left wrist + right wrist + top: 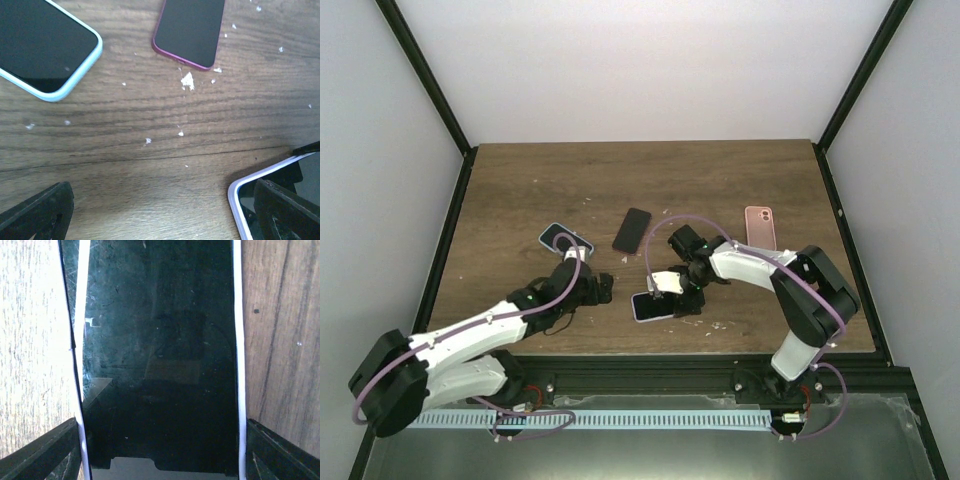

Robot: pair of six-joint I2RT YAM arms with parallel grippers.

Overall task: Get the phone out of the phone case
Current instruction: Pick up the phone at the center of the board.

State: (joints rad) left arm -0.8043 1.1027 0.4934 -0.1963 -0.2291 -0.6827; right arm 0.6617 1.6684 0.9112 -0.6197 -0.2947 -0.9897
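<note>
Nearest, my right pincer straddles the phone across its width, fingers just beside the white case rims (pressing or not, I cannot tell). My left pincer hovers wide and empty. Nothing is extracted yet. The phone lies screen-up in its case near the table's front edge, long axis roughly left-right. Farther off lie a blue-cased phone and a dark phone.

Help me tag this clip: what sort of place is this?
Likely a robot lab test cell: a wooden table walled by white panels and a black frame, with phones laid out.
</note>
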